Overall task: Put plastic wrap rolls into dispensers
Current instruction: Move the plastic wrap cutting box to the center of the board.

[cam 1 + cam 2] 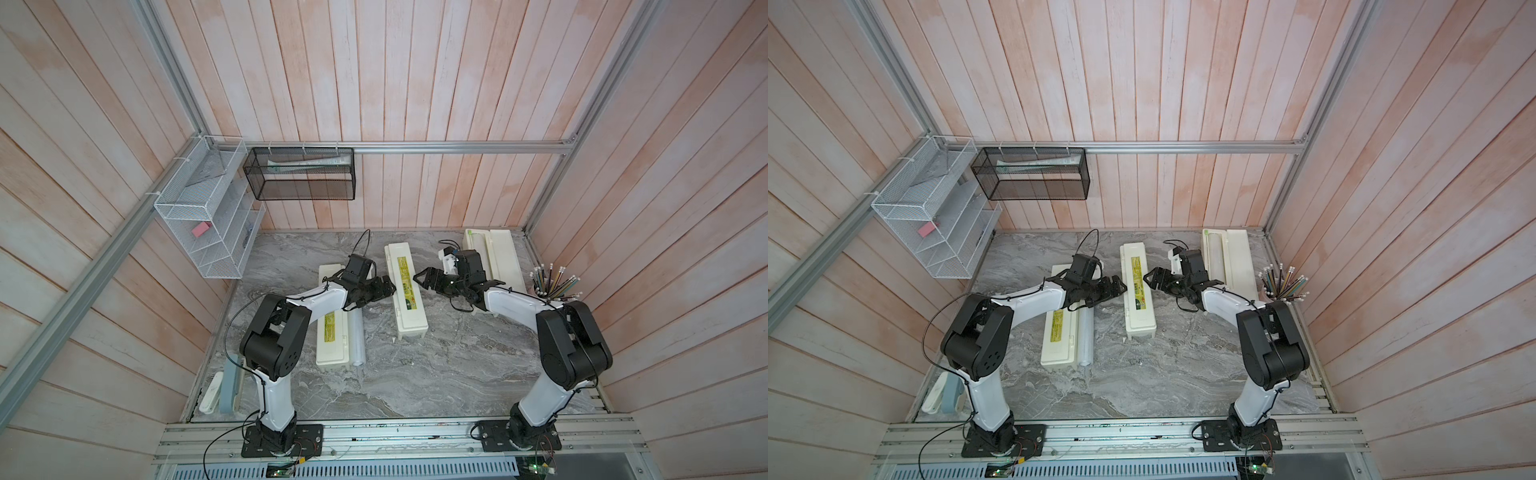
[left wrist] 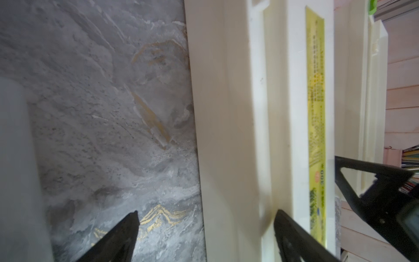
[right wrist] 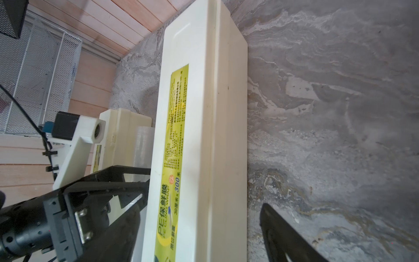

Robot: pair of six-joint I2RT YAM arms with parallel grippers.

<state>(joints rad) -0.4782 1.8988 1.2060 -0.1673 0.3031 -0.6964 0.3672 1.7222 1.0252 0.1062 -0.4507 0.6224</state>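
Plastic wrap roll (image 1: 357,332) lies loose on the worktop (image 1: 436,374), close along the side of a closed dispenser (image 1: 330,345) near my left arm

Both end effectors are spread and hold nothing: the left end effector (image 1: 391,288) and the right end effector (image 1: 418,280) face each other from the two sides of the middle dispenser (image 1: 409,318), which is closed too, while a third dispenser (image 1: 500,257) at the far side by my right arm is open. I judge the roll to be light and rather stiff along its length, but it is round and can roll away, and the film looks smooth and may dent under a hard squeeze. I would take it across its middle, closing gently, so it hangs level; no lid need be opened first
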